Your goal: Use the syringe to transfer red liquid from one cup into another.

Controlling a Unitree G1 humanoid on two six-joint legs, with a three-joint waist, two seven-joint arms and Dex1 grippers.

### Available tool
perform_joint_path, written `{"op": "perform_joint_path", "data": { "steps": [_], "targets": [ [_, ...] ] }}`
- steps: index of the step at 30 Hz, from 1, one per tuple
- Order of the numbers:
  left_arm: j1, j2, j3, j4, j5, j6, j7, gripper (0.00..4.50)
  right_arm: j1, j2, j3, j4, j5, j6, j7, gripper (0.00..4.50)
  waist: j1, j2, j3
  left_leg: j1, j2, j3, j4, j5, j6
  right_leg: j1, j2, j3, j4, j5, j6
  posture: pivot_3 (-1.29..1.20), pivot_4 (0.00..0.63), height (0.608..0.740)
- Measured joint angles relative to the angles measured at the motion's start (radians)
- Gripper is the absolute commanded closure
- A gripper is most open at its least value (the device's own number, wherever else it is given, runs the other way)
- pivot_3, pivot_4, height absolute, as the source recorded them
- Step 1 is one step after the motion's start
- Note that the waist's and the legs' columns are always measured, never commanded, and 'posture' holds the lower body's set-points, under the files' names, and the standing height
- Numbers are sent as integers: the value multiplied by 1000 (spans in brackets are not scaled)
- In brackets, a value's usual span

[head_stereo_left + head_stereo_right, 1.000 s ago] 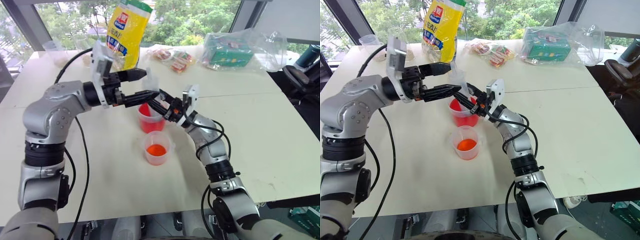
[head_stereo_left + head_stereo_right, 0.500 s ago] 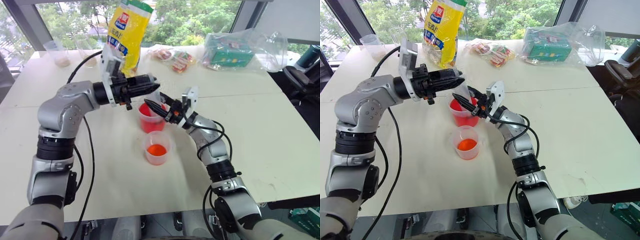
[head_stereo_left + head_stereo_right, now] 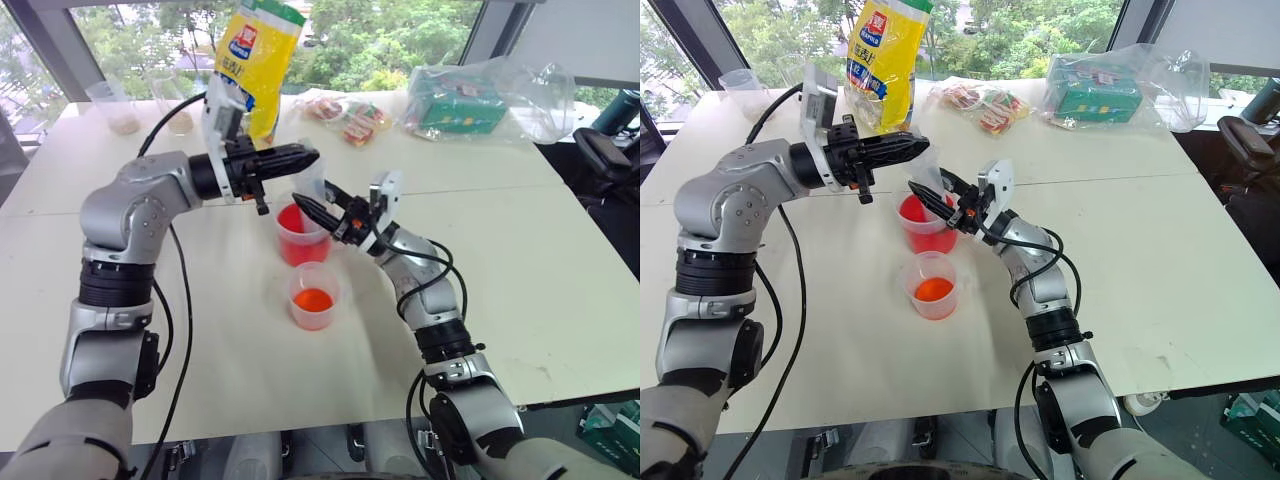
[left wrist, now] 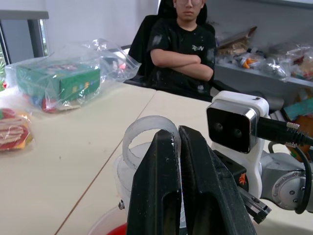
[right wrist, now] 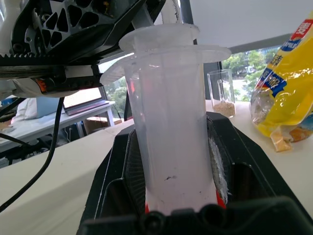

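Observation:
The syringe [image 5: 168, 142] stands upright over the larger cup [image 3: 299, 243], which holds red liquid [image 3: 912, 210]. My right gripper [image 3: 310, 208] is shut on its clear barrel, and a little red shows at the barrel's lower end. Level at the plunger's round top [image 4: 146, 131] lies my left gripper [image 3: 311, 155], its two fingers shut together on its thin rim. The smaller cup [image 3: 315, 296] stands just in front of the larger one with orange-red liquid in its bottom.
At the table's back stand a tall yellow bag [image 3: 256, 60], snack packets [image 3: 350, 118], a green box in a plastic bag [image 3: 462, 102] and clear cups [image 3: 118, 106] at the far left. A person [image 4: 182, 44] sits beyond the table.
My left gripper's fingers stood open around the syringe's top; they have shut and now lie a little forward, on the plunger's rim. The right gripper and both cups have kept still.

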State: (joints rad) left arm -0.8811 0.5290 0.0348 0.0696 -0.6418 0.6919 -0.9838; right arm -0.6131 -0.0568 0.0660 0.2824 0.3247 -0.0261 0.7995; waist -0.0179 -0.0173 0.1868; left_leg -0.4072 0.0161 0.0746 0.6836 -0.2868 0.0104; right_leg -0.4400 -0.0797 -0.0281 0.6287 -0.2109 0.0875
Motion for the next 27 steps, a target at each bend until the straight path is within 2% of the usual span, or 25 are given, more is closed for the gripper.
{"op": "perform_joint_path", "data": {
  "steps": [27],
  "targets": [
    [-64,5,1,44,0,-8,2,4467,-12,-3,-5,0,13,20,-4,3094,0,0,0,0,0,0,0,0,0,0,0,0,0,0,0,0,150,740]
  ]
}}
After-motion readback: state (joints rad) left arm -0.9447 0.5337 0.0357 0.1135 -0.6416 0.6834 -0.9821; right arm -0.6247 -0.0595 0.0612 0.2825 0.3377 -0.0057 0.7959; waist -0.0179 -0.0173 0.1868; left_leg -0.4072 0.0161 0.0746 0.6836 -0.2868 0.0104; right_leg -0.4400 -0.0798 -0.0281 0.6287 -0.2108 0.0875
